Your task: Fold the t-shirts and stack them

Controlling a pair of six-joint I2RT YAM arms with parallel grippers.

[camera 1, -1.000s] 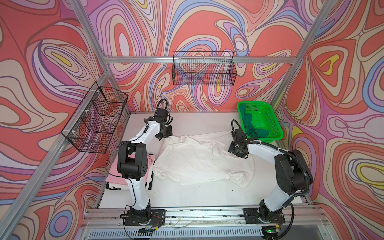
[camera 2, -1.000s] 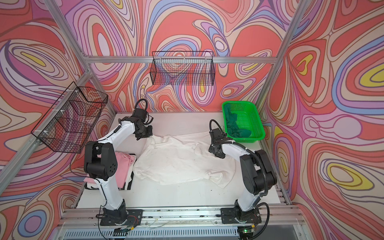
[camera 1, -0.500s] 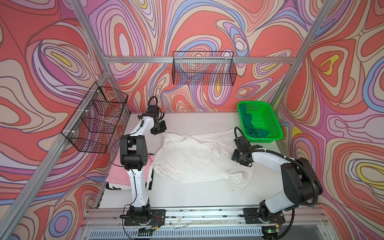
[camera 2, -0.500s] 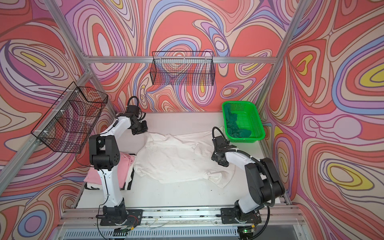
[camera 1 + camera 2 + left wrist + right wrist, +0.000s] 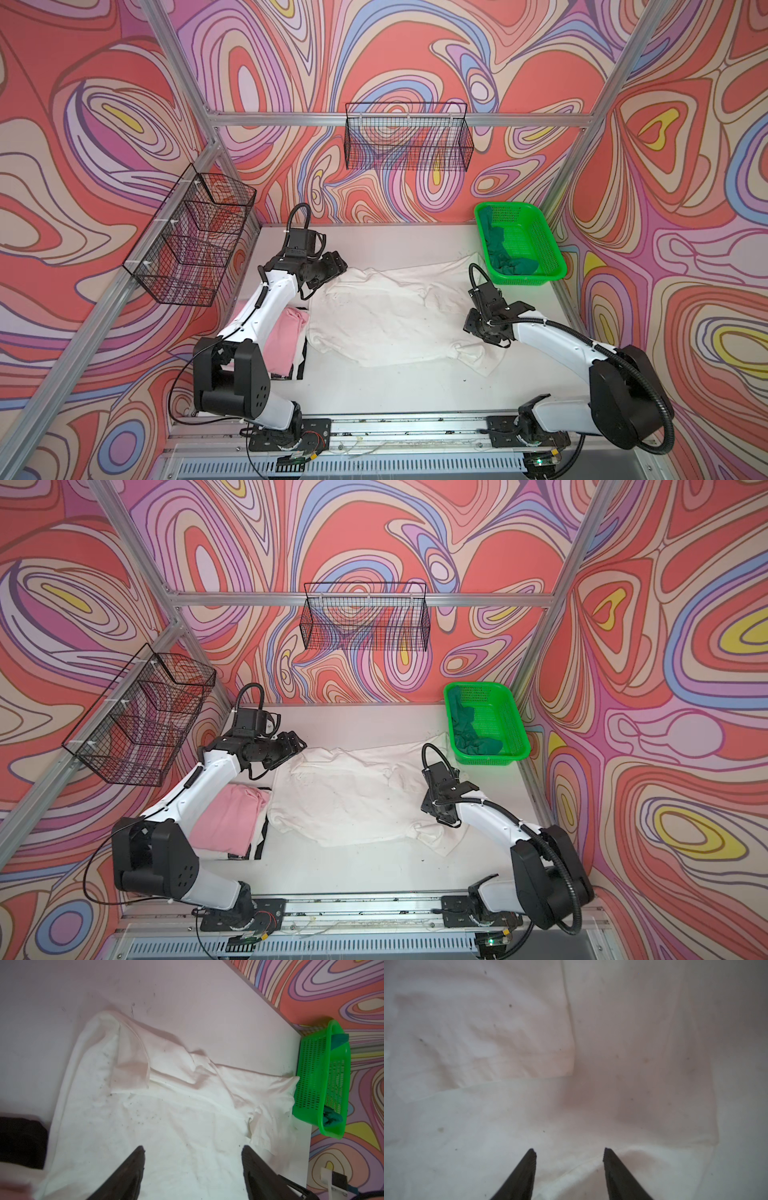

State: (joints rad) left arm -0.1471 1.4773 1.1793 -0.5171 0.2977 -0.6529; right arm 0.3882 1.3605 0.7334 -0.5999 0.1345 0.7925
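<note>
A large, slightly soiled white t-shirt [image 5: 390,316] [image 5: 353,796] lies spread and wrinkled across the middle of the table in both top views. A folded pink t-shirt [image 5: 286,345] [image 5: 226,820] lies to its left, partly under my left arm. A dark green t-shirt [image 5: 505,253] [image 5: 469,733] sits crumpled in the basket. My left gripper [image 5: 338,266] [image 5: 297,744] [image 5: 193,1151] hovers open at the white shirt's far left corner, holding nothing. My right gripper [image 5: 473,328] [image 5: 430,806] [image 5: 569,1150] is open just above the shirt's right side, with a cloth fold below its tips.
A bright green perforated basket [image 5: 548,257] [image 5: 324,1084] stands at the back right corner, touching the white shirt's sleeve. Black wire baskets hang on the left wall [image 5: 191,241] and the back wall [image 5: 409,141]. A metal rail [image 5: 415,424] runs along the table's front edge.
My left gripper went from shut to open, letting go of the white shirt's far left corner, which now lies flat. My right gripper shifted toward the front along the shirt's right side.
</note>
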